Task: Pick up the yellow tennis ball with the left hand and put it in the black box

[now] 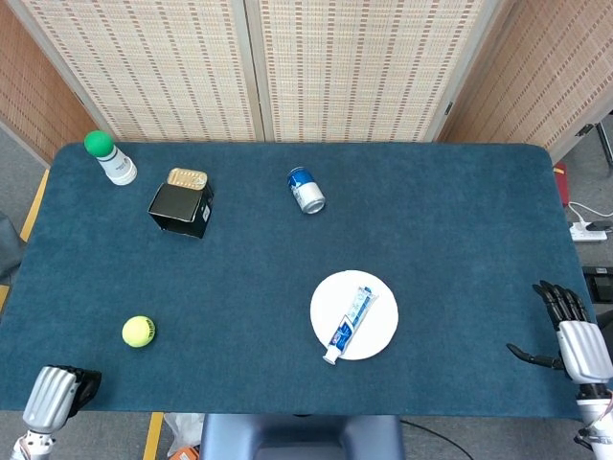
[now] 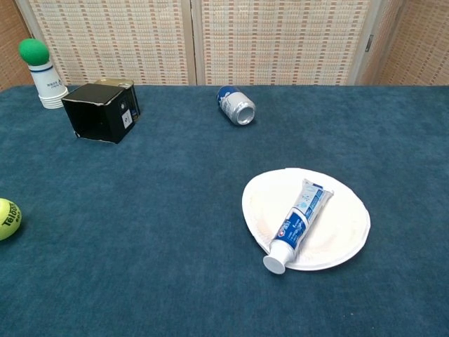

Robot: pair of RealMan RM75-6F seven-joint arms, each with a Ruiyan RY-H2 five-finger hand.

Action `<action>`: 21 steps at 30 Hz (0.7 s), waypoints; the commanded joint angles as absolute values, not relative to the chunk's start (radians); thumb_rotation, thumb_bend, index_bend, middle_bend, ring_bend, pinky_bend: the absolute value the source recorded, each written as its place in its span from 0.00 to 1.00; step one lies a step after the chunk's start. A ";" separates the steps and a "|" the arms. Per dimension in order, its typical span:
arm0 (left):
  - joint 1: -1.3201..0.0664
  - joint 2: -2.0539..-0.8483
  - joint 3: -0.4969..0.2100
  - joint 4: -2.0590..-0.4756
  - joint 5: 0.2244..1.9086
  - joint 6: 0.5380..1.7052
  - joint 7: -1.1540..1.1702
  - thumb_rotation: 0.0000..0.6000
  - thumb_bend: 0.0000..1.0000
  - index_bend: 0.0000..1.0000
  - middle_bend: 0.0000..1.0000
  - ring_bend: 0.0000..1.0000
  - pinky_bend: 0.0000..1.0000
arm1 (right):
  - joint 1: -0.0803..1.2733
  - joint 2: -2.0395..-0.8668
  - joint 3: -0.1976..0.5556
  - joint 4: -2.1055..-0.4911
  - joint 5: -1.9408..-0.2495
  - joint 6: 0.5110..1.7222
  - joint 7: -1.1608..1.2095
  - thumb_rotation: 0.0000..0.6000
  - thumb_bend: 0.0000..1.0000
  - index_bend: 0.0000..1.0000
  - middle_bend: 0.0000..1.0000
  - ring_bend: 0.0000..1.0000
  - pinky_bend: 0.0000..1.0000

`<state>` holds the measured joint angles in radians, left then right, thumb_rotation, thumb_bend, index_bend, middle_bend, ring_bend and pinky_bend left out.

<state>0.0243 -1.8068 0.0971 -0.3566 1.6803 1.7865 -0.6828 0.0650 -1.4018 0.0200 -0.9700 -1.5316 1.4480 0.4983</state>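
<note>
The yellow tennis ball [image 1: 138, 331] lies on the blue table near the front left; the chest view catches it at the left edge [image 2: 7, 219]. The black box [image 1: 180, 207] [image 2: 102, 112] stands at the back left, tipped at an angle, well beyond the ball. My left hand [image 1: 56, 393] is at the table's front left corner, below and left of the ball, apart from it, with its dark fingers curled in and holding nothing. My right hand [image 1: 572, 337] rests at the front right edge, fingers spread, empty. Neither hand shows in the chest view.
A green ball sits on a white cup stack [image 1: 113, 161] [image 2: 43, 76] at the back left corner. A tin [image 1: 187, 177] lies behind the box. A blue can [image 1: 306, 190] [image 2: 236, 105] lies on its side at mid back. A white plate [image 1: 380, 331] [image 2: 340, 235] carries a toothpaste tube [image 1: 350, 321] [image 2: 298, 221].
</note>
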 commanded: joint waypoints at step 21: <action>-0.113 -1.988 0.115 -0.137 1.680 1.596 -0.656 1.00 0.64 1.00 1.00 1.00 1.00 | 0.075 -1.405 0.017 -0.992 -1.533 1.432 0.447 1.00 0.00 0.10 0.05 0.00 0.00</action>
<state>-0.1058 -1.9864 0.1171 -0.1386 1.6832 1.6081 -0.6499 0.0755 -1.4050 0.0170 -0.9914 -1.5328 1.4317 0.4480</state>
